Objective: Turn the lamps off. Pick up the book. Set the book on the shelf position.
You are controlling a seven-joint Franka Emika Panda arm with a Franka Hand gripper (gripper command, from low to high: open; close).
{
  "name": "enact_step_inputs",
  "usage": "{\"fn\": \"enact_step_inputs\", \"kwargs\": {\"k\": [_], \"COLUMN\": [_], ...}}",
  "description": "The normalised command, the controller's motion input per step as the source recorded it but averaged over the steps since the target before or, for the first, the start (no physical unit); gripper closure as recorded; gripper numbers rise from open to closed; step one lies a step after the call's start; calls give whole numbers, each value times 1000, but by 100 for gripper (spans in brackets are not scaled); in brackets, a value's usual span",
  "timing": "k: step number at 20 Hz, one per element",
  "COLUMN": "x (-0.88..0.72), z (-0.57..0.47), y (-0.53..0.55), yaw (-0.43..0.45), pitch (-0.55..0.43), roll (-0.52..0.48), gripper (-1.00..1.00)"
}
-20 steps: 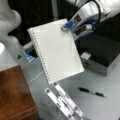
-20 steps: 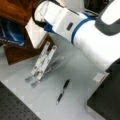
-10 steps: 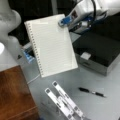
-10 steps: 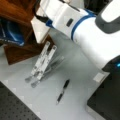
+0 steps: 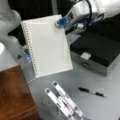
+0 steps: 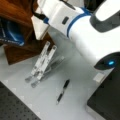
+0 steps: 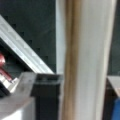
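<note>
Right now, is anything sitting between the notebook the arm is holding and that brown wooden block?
Nothing visible. The gripper holds the book by its top corner, clear of the table; the shelf position lies below to a front view's left, its top bare.

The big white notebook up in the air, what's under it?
The book hangs from the hand, which pinches its top corner. Below it lie grey table, the folded metal stand and the brown wooden block. Whatever is behind its pages stays hidden.
</note>
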Motion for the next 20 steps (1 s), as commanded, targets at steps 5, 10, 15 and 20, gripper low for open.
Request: {"fn": "enact_step_inputs", "kwargs": {"k": [5, 10, 15, 20], "x": [-572, -521, -459, -347], "z": [154, 149, 97, 32], "y": [-459, -380, -318, -221], "yaw": [60, 213, 302, 305], "pitch": [63, 4, -33, -37], "roll": [71, 96, 76, 50], "gripper": [100, 100, 100, 100]}}
